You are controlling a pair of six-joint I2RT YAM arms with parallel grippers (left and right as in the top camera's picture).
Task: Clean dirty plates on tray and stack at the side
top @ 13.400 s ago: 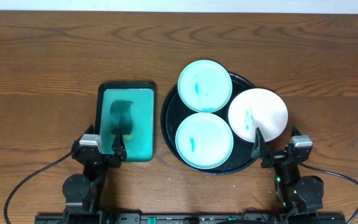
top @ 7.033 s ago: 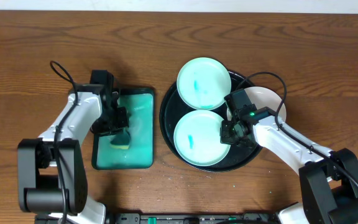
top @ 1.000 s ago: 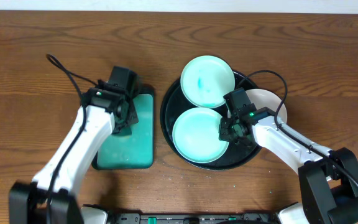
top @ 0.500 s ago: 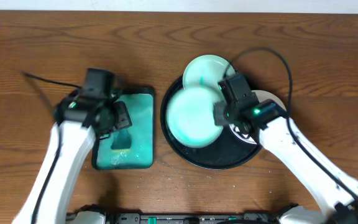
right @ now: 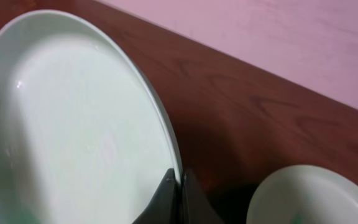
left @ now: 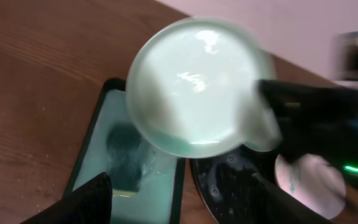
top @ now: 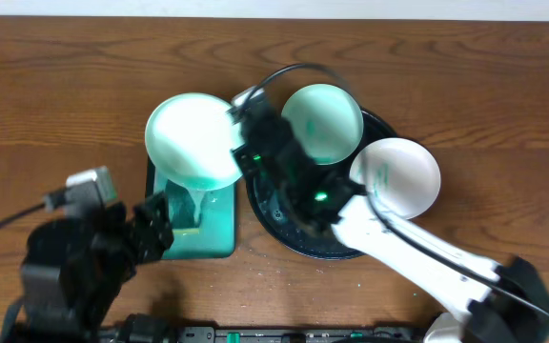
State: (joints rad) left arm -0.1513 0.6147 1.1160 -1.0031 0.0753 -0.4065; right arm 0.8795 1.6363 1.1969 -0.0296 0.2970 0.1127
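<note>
Since half a second ago the right arm has swung left: the held plate (top: 191, 141), then above the tray (top: 289, 240), now hangs over the far half of the teal basin (top: 215, 227). The left arm has risen over the near end of the basin. The right claw (right: 179, 182) is clamped on the plate's rim at its tray-side edge, with the pinch plain in the wrist view. The left claw (left: 178, 186) has its jaws wide apart and nothing between them. It sits at the basin's near end, looking up along it. The plate's pale mint face looks wet and I can make out no smear on it. The dark sponge (left: 125, 157) lies in the basin under the plate's near edge, between the left claw and the plate. Key relation: the plate lies forward of the left claw, and the sponge is nearer and lower. The left arm is clearly the closer one to the sponge. The second mint plate (top: 322, 124) and the smeared white plate (top: 396, 174) remain on the tray.
</note>
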